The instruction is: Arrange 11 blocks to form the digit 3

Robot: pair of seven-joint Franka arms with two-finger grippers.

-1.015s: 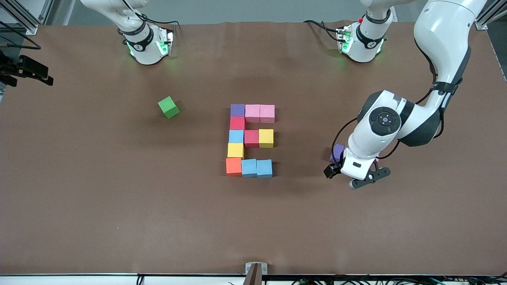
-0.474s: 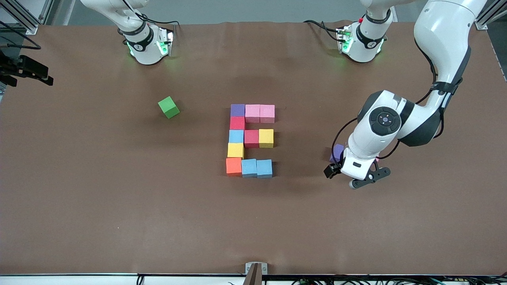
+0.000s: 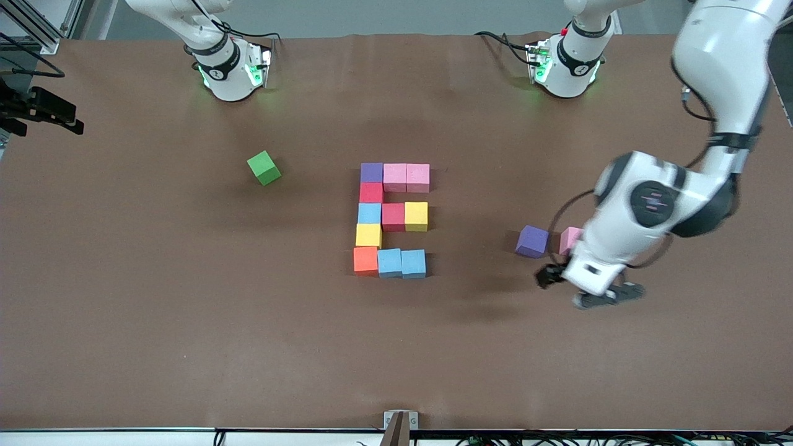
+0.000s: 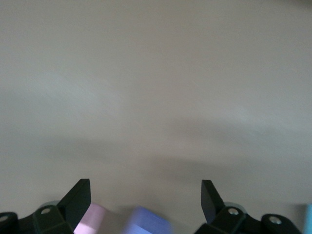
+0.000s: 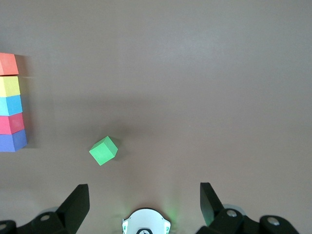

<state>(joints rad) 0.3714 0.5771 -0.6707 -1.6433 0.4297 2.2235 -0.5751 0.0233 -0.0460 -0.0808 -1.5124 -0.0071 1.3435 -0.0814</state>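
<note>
The blocks stand in the middle of the table as a blocky figure (image 3: 392, 218). A purple block (image 3: 372, 172) and two pink ones (image 3: 406, 178) form the bar farthest from the front camera. A red (image 3: 393, 217) and a yellow block (image 3: 416, 216) form the middle bar, and two blue ones (image 3: 401, 263) beside an orange one (image 3: 365, 260) the nearest. My left gripper (image 3: 591, 284) (image 4: 146, 187) hangs open and empty over the mat beside a loose pink cube (image 3: 570, 240) (image 4: 95, 219). High over its own base (image 5: 146, 223), my right gripper (image 5: 145, 192) waits open, empty.
A loose purple cube (image 3: 532, 241) (image 4: 146, 224) lies beside the pink one, toward the figure. A green cube (image 3: 264, 168) (image 5: 104, 150) sits alone toward the right arm's end. The figure's column (image 5: 10, 109) shows in the right wrist view.
My left arm has swung toward its own end of the table, uncovering the loose purple and pink cubes. The blocks and the right arm have not moved.
</note>
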